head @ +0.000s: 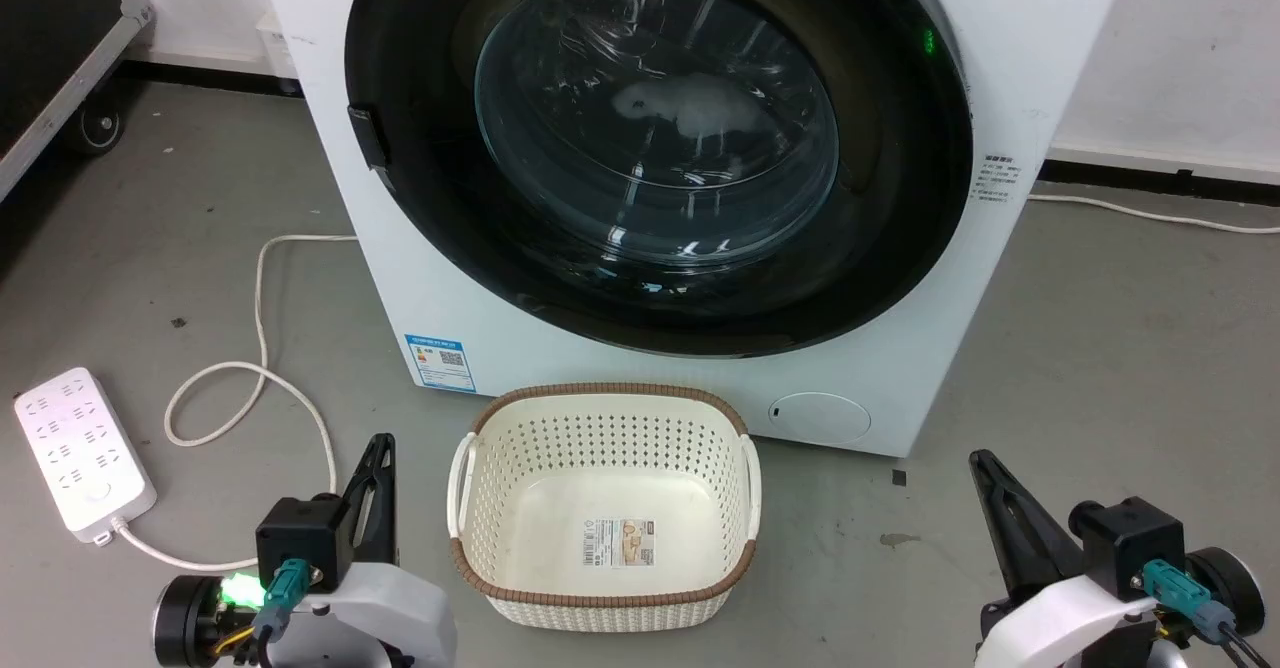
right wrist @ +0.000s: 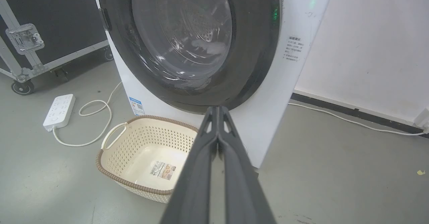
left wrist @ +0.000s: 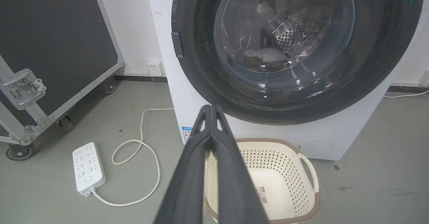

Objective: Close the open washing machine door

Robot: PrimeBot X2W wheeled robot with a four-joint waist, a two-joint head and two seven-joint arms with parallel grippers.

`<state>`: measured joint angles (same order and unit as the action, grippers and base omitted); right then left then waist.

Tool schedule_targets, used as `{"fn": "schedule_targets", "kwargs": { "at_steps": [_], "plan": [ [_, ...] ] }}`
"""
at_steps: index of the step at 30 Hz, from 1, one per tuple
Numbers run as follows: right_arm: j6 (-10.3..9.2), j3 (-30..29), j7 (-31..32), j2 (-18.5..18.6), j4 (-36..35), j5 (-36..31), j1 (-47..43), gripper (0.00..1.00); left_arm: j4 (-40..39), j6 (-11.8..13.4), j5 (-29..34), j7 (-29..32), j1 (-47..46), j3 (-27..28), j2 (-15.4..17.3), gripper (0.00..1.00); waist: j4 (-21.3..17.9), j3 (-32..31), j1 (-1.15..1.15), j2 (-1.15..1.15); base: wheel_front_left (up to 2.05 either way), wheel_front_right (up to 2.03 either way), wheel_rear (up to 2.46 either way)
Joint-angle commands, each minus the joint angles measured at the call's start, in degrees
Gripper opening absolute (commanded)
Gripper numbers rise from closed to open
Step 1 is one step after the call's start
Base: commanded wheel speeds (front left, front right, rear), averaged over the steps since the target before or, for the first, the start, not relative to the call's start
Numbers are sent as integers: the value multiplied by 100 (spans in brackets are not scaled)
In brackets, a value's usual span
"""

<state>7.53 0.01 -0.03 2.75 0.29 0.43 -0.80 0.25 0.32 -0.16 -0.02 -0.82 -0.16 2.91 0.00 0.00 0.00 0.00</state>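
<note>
Both claws at rest before the washer. Our left gripper (left wrist: 211,108) is closed, its two dark fingers pressed together along their length and holding nothing. Our right gripper (right wrist: 218,109) is closed in the same way, also with nothing between its fingers. In the head view, the two sit low at the left and right, above the grey floor (head: 1120,348) and well apart from the machine.

Between them on the floor stands a cream perforated basket (head: 500,488) with a brown woven rim and a printed label on its bottom, just in front of the washing machine (head: 1000,8).

The washing machine door (head: 900,198) lies flat against the white front, and its wide glossy black rim frames the bulging glass. A small dark latch piece sits at the rim's left edge. Through the glass we see the perforated steel drum (left wrist: 295,29) and a pale item (left wrist: 264,53) low inside it. A green light (head: 928,42) glows at the rim's upper right.

Low on the front are a blue sticker (head: 440,362) and a round flap (head: 820,416). To our left a white power strip (head: 82,460) lies on the floor with its cable (head: 250,378) looped. A black wheeled case (left wrist: 50,49) with metal edging stands further left.
</note>
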Motion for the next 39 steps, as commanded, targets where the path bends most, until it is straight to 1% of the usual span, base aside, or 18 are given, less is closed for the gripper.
{"fn": "schedule_targets", "kwargs": {
  "at_steps": [1,39],
  "plan": [
    [-4,-1,3,12,-29,-43,80,0,-25,-32,16,2,82,16,-3,0,0,0,0,0,0,0,0],
    [-4,-1,3,12,-29,-43,80,0,-25,-32,16,2,82,16,-3,0,0,0,0,0,0,0,0]
  ]
}}
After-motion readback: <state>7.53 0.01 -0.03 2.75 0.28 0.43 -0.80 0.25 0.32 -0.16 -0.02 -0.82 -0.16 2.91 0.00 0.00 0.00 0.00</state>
